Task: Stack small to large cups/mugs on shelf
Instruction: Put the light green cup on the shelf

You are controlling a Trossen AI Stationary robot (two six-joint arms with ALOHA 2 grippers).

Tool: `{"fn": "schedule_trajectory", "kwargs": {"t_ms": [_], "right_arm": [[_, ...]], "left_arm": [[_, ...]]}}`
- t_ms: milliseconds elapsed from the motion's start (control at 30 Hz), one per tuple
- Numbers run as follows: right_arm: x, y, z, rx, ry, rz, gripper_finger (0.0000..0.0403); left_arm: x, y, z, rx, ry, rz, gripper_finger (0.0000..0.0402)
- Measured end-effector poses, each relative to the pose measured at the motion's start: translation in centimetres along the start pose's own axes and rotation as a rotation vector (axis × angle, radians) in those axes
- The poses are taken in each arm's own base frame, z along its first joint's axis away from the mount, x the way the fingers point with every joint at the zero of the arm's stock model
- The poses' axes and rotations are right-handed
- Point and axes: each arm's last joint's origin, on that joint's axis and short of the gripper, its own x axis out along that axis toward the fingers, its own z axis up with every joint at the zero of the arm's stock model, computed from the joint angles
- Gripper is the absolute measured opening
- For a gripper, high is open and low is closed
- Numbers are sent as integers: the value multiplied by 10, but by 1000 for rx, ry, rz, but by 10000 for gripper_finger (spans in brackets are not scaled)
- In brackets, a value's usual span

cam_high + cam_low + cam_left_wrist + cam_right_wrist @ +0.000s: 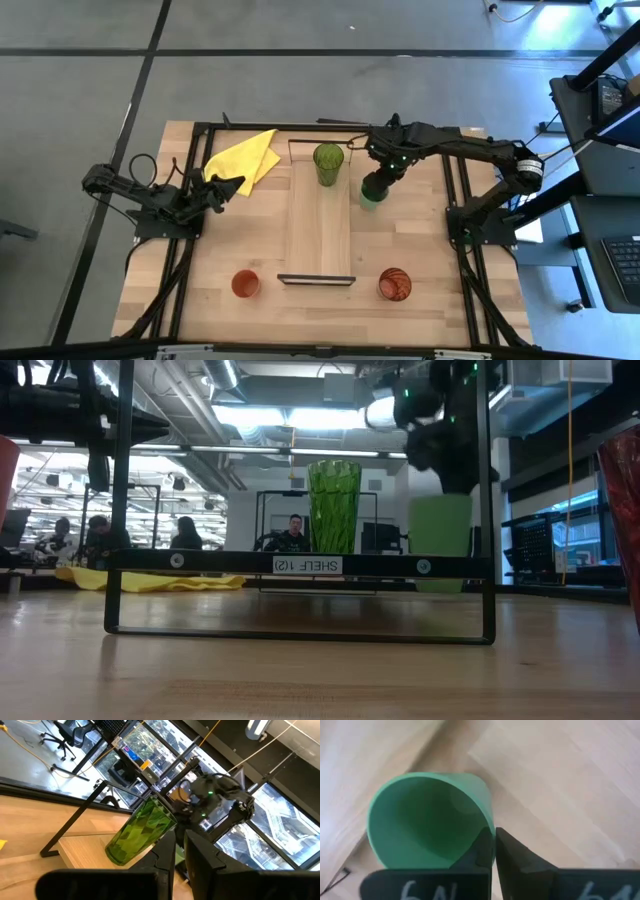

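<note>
The tall olive-green cup [328, 163] stands upright on the far part of the long light-wood shelf [320, 235]; it also shows in the low view [333, 500] and the left wrist view [140, 832]. My right gripper [378, 180] is shut on the bright green cup [371, 192], just right of the shelf. The small orange-red cup [245, 284] and the red-brown ribbed cup [394, 284] stand on the table near its front edge. My left gripper [228, 188] is shut and empty at the table's left, beside the yellow cloth. My right gripper holds the bright green cup by its rim [487, 827], one finger inside the cup and one outside. The fingers come from above, pointing down. The cup stands upright in the low view [440, 540]; whether its base rests on the table I cannot tell.
A yellow cloth [245, 158] lies at the table's far left. The shelf's dark brackets rise at its near end [316, 280] and far end [300, 142]. The near bracket spans the low view [300, 565]. People sit in the room behind the table.
</note>
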Motion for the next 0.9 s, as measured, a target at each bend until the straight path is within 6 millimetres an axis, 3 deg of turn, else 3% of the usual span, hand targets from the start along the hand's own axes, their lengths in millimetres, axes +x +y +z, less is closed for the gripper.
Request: {"fn": "schedule_trajectory", "kwargs": {"t_ms": [333,433,900], "right_arm": [[-73,45,-3,-45,-131,74,6],[-87,58,-1,-38,-181,115,6],[-51,113,40,-57,-82,78,13]], "left_arm": [[0,0,0,2,0,0,35],[0,0,0,3,0,0,35],[0,0,0,21,2,-2,35]]}}
